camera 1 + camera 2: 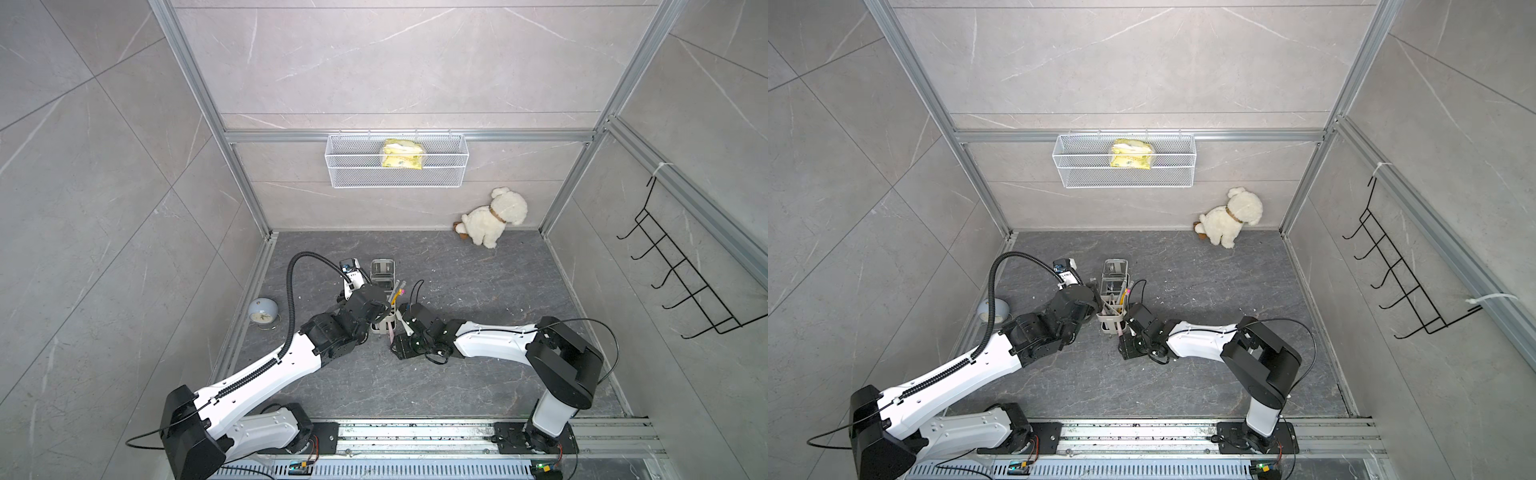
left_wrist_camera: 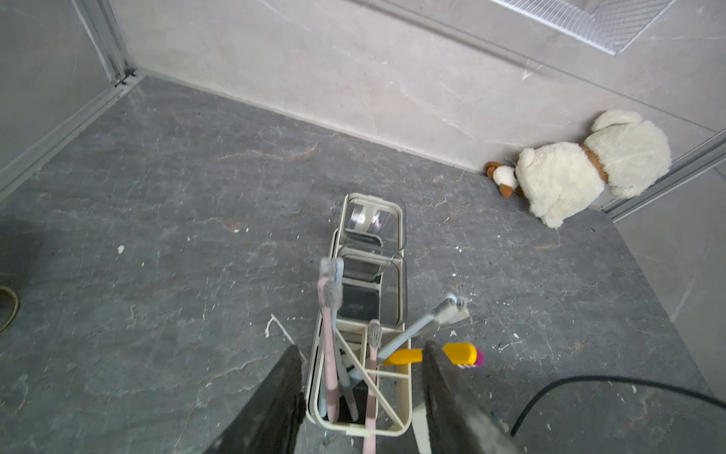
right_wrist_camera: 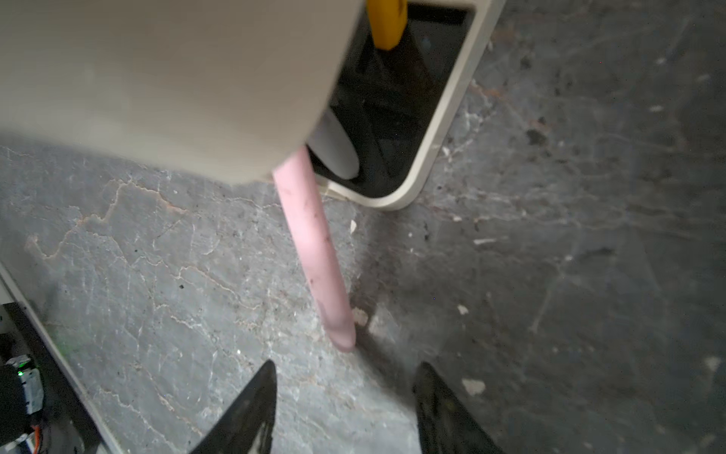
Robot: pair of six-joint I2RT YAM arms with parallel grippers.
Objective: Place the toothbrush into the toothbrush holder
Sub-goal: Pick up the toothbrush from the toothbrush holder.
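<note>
Your left gripper (image 2: 360, 348) is part open, high above the floor and clear of the toothbrush holder (image 2: 314, 385), clasping nothing; the pink toothbrush (image 2: 370, 412) stands in the holder's near end compartment. Next, your right gripper (image 3: 346, 364) gapes empty just before the toothbrush's handle tip. In both top views the holder sits centre-left on the floor (image 1: 478, 282).

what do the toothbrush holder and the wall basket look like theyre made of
Toothbrush holder: probably moulded plastic, matte cream, given its even colour and rounded rim corners. Wall basket: white-coated wire mesh, likely metal; its fine grid is see-through.
</note>
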